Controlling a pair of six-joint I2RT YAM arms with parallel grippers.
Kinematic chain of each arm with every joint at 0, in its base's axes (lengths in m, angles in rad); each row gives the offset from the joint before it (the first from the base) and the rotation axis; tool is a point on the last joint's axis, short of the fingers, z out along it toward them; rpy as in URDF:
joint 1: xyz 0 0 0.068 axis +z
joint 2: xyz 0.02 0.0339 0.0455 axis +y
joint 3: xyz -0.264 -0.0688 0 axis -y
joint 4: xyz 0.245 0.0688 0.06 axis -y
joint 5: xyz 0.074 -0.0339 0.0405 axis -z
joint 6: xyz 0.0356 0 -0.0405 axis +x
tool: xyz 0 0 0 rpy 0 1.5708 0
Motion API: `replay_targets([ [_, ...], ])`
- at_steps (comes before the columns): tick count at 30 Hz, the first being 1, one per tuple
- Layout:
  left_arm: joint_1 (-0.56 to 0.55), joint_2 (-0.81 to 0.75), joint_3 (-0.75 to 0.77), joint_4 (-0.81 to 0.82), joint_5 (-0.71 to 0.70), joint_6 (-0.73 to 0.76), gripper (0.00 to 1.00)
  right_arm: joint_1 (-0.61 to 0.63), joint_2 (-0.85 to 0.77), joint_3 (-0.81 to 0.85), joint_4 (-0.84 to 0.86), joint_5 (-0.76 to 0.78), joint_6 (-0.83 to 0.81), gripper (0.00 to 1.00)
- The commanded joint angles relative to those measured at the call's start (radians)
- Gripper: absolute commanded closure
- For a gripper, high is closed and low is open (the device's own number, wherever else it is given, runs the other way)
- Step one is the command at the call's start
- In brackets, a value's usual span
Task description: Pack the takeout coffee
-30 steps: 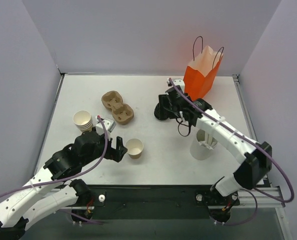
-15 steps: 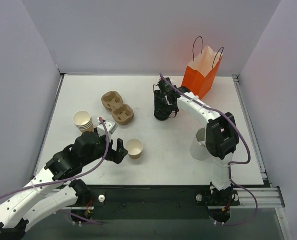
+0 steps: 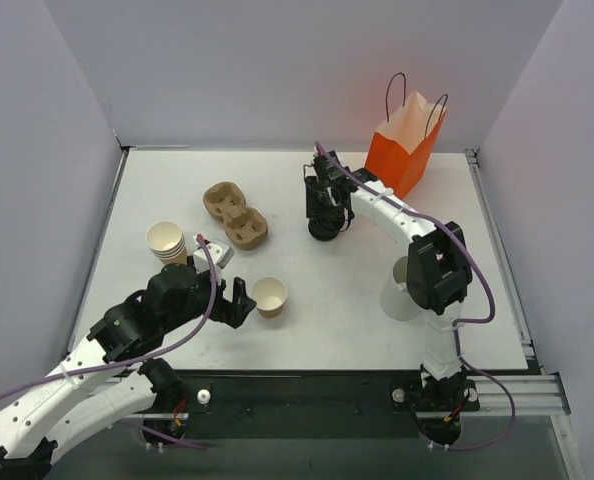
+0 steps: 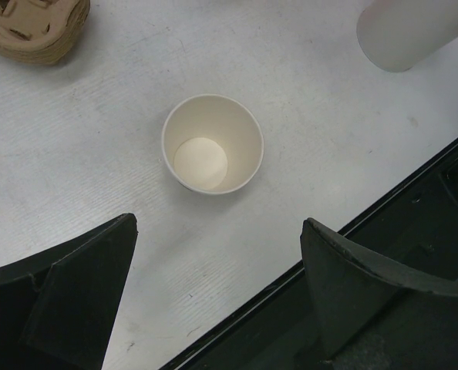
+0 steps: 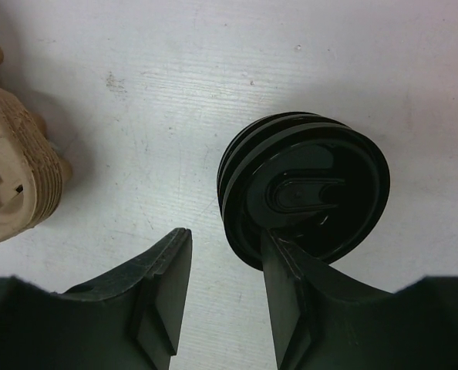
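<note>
The takeout coffee cup (image 3: 269, 297) is a small tan paper cup, white inside, upright, empty and with no lid on it. It also shows in the left wrist view (image 4: 212, 144). My left gripper (image 3: 239, 302) is open and empty just left of the cup, which lies ahead of the jaws in the left wrist view (image 4: 217, 231). My right gripper (image 3: 323, 203) is closing over the stack of black lids (image 3: 325, 230). In the right wrist view the gripper (image 5: 223, 247) has one finger over the near rim of the stack (image 5: 306, 189) and the other beside it.
An orange paper bag (image 3: 405, 150) stands open at the back right. A tall white cylinder cup (image 3: 407, 290) stands right of centre. A brown pulp cup carrier (image 3: 235, 215) and a stack of paper cups (image 3: 166, 242) sit on the left. The table's front edge is just on the near side of the left gripper.
My right arm has folded in and its gripper has moved left and back onto the stack of black lids. The left arm and the cup have barely moved.
</note>
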Motion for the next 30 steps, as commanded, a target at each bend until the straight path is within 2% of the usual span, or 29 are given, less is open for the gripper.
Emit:
replay_targets([
  [1, 0.002, -0.009, 0.0, 0.04, 0.004, 0.016, 0.03, -0.006, 0.018, 0.034, -0.008, 0.009, -0.012, 0.6],
  [18, 0.002, -0.024, -0.003, 0.043, 0.013, 0.02, 0.03, -0.009, 0.003, 0.033, -0.01, 0.014, -0.036, 0.89],
  [30, 0.002, -0.03, -0.006, 0.045, 0.008, 0.018, 0.03, -0.011, -0.072, 0.034, -0.017, -0.02, -0.055, 0.9],
])
